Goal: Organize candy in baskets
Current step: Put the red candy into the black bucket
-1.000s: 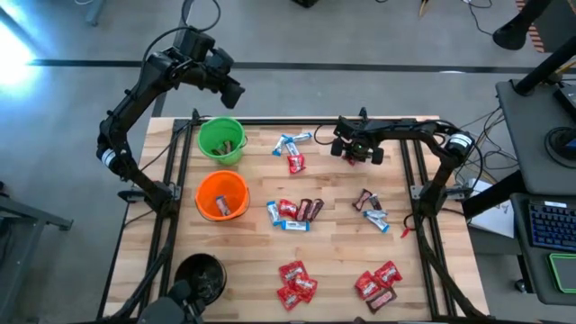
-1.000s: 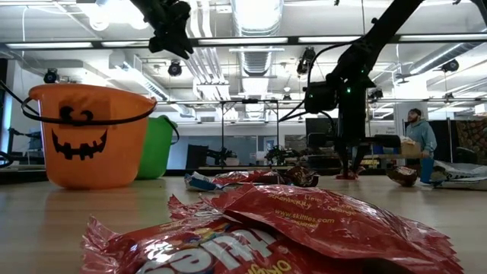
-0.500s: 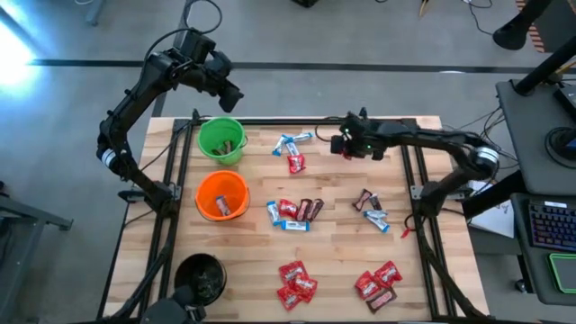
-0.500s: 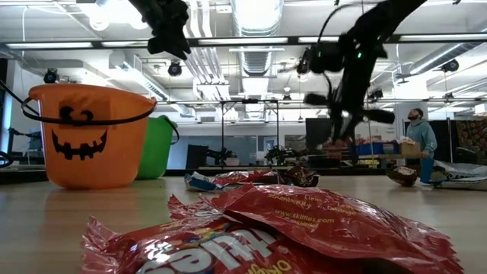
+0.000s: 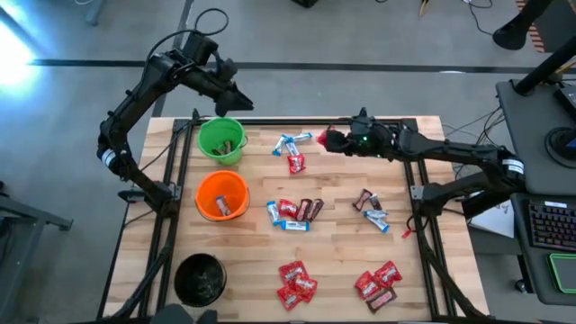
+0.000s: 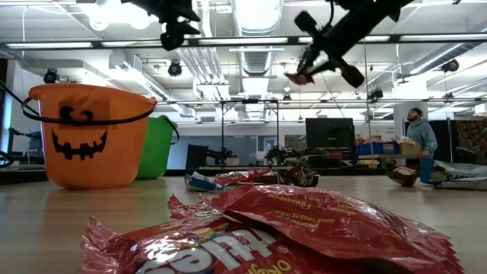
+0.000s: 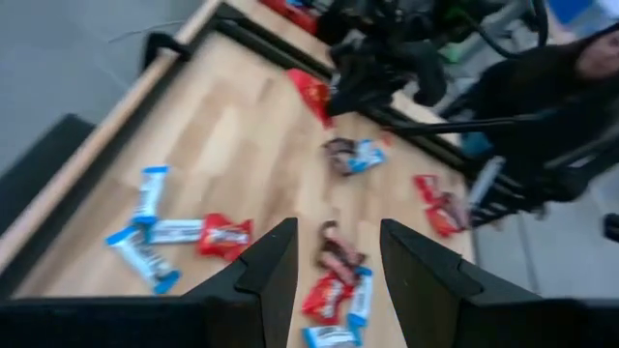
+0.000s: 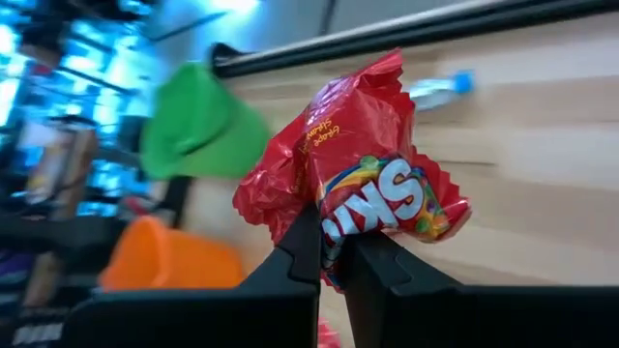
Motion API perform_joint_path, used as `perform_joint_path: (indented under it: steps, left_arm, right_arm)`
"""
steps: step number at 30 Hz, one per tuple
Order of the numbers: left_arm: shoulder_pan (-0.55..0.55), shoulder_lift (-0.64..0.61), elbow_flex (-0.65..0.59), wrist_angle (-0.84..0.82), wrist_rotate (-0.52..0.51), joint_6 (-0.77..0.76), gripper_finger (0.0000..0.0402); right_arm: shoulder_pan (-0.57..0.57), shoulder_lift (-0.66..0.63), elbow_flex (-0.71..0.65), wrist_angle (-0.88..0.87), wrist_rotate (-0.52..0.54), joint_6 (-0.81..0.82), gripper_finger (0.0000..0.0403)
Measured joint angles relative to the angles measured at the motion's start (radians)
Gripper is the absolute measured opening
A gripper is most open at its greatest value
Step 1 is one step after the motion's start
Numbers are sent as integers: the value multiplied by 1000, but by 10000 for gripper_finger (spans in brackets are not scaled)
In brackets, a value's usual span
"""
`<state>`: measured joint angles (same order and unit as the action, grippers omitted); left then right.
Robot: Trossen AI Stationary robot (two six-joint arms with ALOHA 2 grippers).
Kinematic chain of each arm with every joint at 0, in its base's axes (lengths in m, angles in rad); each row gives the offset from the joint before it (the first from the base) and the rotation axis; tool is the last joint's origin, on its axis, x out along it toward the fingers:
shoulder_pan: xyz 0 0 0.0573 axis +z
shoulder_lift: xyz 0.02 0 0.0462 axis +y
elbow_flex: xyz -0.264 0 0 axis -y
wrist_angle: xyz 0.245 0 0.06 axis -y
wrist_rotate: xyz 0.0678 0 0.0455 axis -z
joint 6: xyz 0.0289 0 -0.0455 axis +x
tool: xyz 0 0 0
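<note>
My right gripper hangs above the table's far middle, shut on a red candy packet, which also shows high in the low view. My left gripper hovers open over the far edge beside the green basket, with nothing between its fingers. The orange basket and the black basket stand along the left side. Red, blue-and-white and brown candy lies loose on the wood in the middle. My right gripper pinches the crumpled red packet by one end between its two fingers. The fingers come from the table's right, slanting down. The rest of the packet sticks out beyond the fingertips, lifted clear of the table.
More candy lies in groups at the far middle, the right and the near edge. A heap of red packets fills the front of the low view. Black frame rails run along both sides.
My right gripper has risen from the far right part of the table with the red packet and swung toward the green basket, tipping from pointing down to slanting about halfway. The packet is lifted clear. My left gripper has turned at the wrist toward the table's right.
</note>
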<state>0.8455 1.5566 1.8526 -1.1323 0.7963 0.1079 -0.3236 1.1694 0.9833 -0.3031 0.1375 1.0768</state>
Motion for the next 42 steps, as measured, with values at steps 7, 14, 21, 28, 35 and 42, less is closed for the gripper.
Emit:
perform_joint_path:
  steps: [7, 14, 21, 28, 35, 42]
  left_arm:
    - [-86, 0, -1, 151, 27, -152, 130]
    - [-154, 0, -11, 271, -63, -276, 130]
    - [-216, 3, -94, 343, -142, -342, 130]
    - [-274, 3, -202, 588, -125, -477, 130]
    - [-321, 4, -318, 834, -129, -642, 130]
    - [-328, 4, -382, 971, -138, -724, 130]
  right_arm:
    - [51, -3, 0, 155, -5, -42, 12]
    - [72, -12, 7, 175, -6, -102, 12]
    - [95, -13, 82, 166, -6, -210, 12]
    - [97, -13, 108, 118, -5, -240, 12]
    - [97, -13, 108, 121, -1, -273, 12]
    - [97, -8, 108, 120, -4, -317, 13]
